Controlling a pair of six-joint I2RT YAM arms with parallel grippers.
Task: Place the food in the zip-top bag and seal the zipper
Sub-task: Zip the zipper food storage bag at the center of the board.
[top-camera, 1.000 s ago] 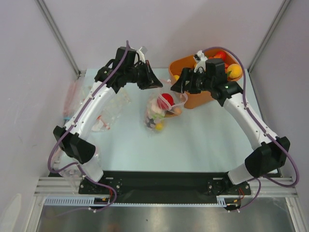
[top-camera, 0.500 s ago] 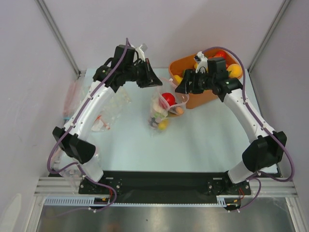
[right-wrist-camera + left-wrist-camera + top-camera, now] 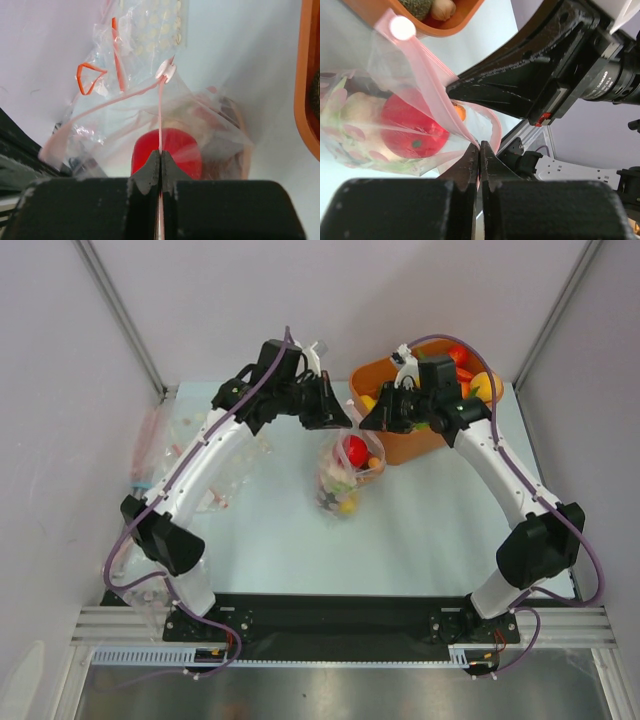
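The zip-top bag (image 3: 343, 478) hangs just left of the orange tub, holding a red food piece (image 3: 355, 450) and smaller yellow and orange ones. My left gripper (image 3: 335, 418) is shut on the pink zipper (image 3: 435, 90) at one end of the mouth. My right gripper (image 3: 372, 421) is shut on the zipper (image 3: 160, 115) at the other end, right above the red food (image 3: 175, 147). A white slider (image 3: 166, 71) sits on the strip between them. Part of the mouth still gapes as a pink loop (image 3: 495, 127).
The orange tub (image 3: 410, 447) at the back right holds more food (image 3: 482, 386), and its rim (image 3: 309, 75) is close on the right. Spare clear bags (image 3: 215, 490) lie crumpled along the left side and near the left arm.
My right gripper has shut on the zipper strip. My left gripper and the bag have shifted a little to the right, toward the tub.
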